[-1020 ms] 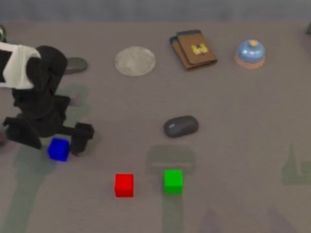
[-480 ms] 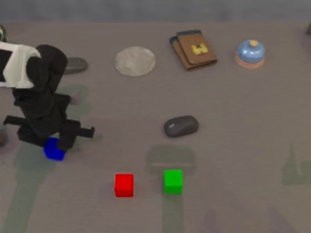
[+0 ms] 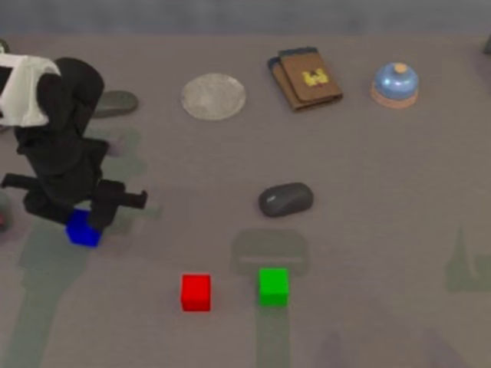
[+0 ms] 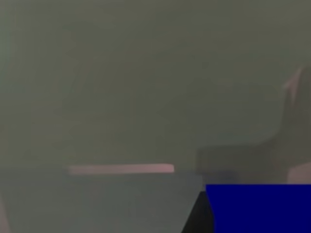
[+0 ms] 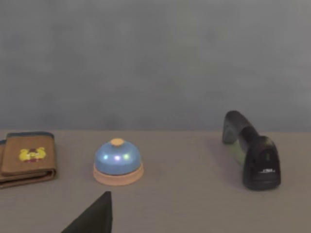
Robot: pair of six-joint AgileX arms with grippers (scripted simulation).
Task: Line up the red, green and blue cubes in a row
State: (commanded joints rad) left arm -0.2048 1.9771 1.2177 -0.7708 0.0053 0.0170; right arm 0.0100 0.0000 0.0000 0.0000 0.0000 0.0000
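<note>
- At the left side of the table point(image 3: 383, 192), the left gripper point(image 3: 83, 222) is low over the blue cube point(image 3: 83, 230), and the black wrist covers part of the cube in the top view.
- In the left wrist view the blue cube point(image 4: 257, 208) fills one corner, very close to the camera. I judge that the jaws are clamped on it, but the top view does not show the contact clearly.
- The red cube point(image 3: 196, 292) and the green cube point(image 3: 273, 286) stand near the front edge, side by side with a gap between them. They already make the start of a row.
- The blue cube is well apart from them, to the left and a little farther back, so the row is not finished. What is left, I think, is to bring the blue cube into line with the other two and release it there.
- The dark grey computer mouse point(image 3: 285, 198) lies behind the green cube, out of the row.
- The right arm is parked outside the top view. Its wrist camera looks at a blue call bell point(image 5: 118, 162), a brown wallet point(image 5: 26, 158) and a black barcode scanner point(image 5: 252, 156). I cannot tell how its jaws stand.
</note>
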